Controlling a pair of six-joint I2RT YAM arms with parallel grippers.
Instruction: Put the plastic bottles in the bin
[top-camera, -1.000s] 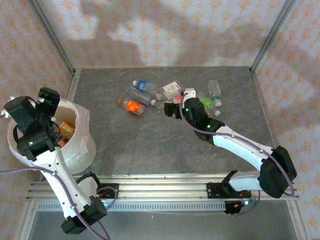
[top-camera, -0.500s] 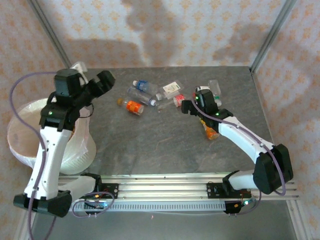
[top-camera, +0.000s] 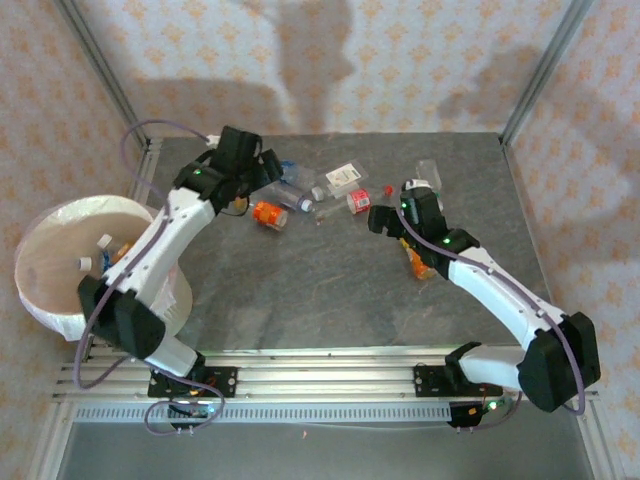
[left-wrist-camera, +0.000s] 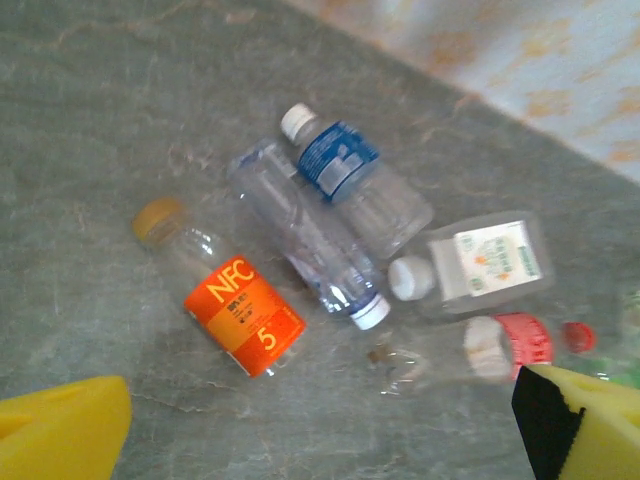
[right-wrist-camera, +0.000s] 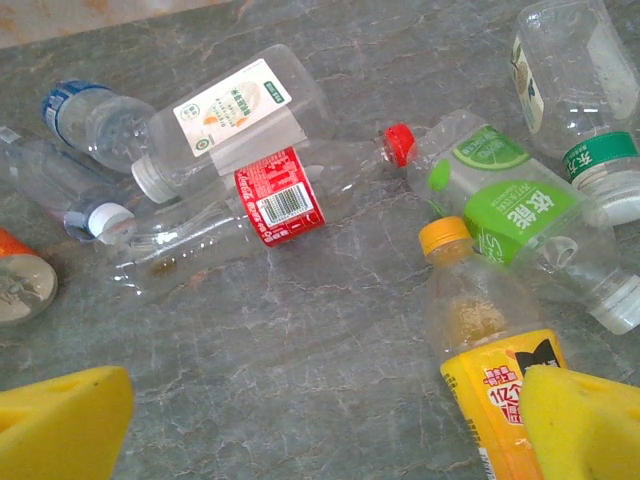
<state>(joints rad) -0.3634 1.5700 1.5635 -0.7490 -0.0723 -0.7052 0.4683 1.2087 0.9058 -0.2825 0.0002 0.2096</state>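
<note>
Across the upper middle of the grey surface (top-camera: 300, 290), clear plastic bottles (top-camera: 345, 180) lie loose, well apart from the round white bag-lined bin (top-camera: 70, 206) at left, while left tool (top-camera: 262, 172) and right tool (top-camera: 385, 215) hover above them, fingers wide apart and empty, seemingly each about to descend and grasp one.

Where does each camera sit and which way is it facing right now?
Top external: above and behind the bases, looking down on grey table, round white bin, both arms.
Left wrist: facing down at the orange-labelled clear plastic bottle; left gripper's yellow fingers low.
Right wrist: facing down at the green-labelled clear bottle; right gripper's yellow fingers low.
Shared: both wrist views catch the red-labelled bottle.
</note>
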